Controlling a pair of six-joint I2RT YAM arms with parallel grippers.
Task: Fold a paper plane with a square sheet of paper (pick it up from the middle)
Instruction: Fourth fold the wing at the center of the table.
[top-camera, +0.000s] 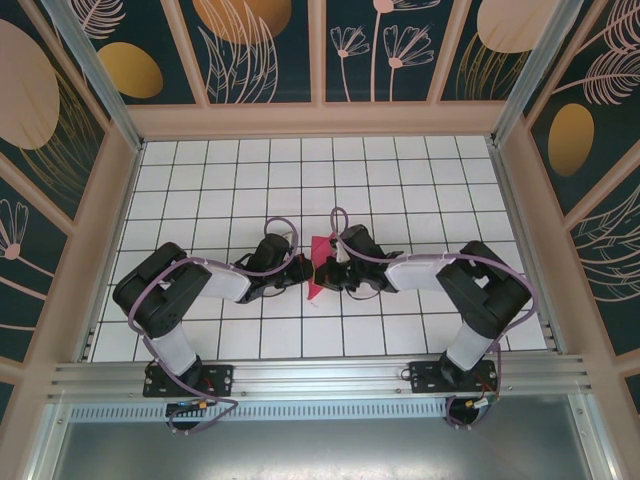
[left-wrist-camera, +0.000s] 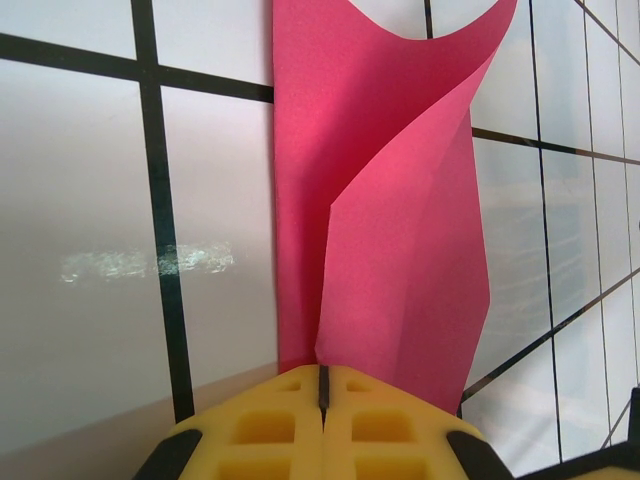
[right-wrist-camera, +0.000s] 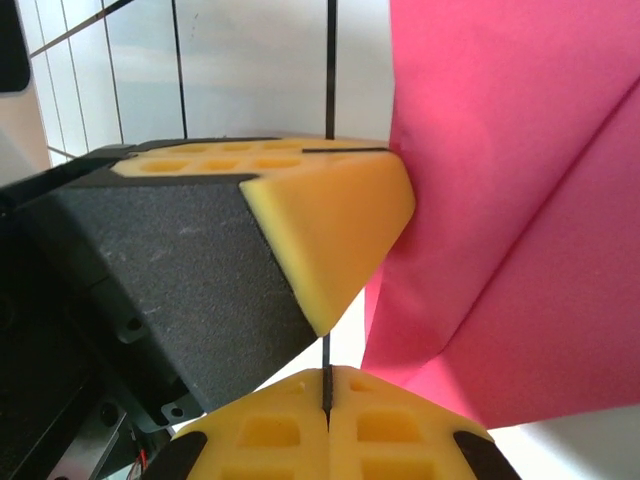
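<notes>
The square sheet of paper (top-camera: 317, 268) is magenta-pink and partly folded, and it stands up off the white tiles in the middle of the table. In the left wrist view the paper (left-wrist-camera: 400, 250) rises from the seam of my left gripper (left-wrist-camera: 323, 372), whose yellow fingers are shut on its lower edge; one flap curls over the other. My right gripper (right-wrist-camera: 327, 378) is shut, with nothing seen between its fingers, and the paper (right-wrist-camera: 520, 250) lies just to its right. The left gripper's yellow fingers (right-wrist-camera: 330, 220) press against the paper there. From above, the left gripper (top-camera: 303, 270) and the right gripper (top-camera: 325, 272) meet tip to tip.
The white tiled floor (top-camera: 300, 180) stretches behind and to both sides of the grippers. Beige frame walls (top-camera: 320, 120) enclose it. An aluminium rail (top-camera: 320, 375) runs along the near edge by the arm bases.
</notes>
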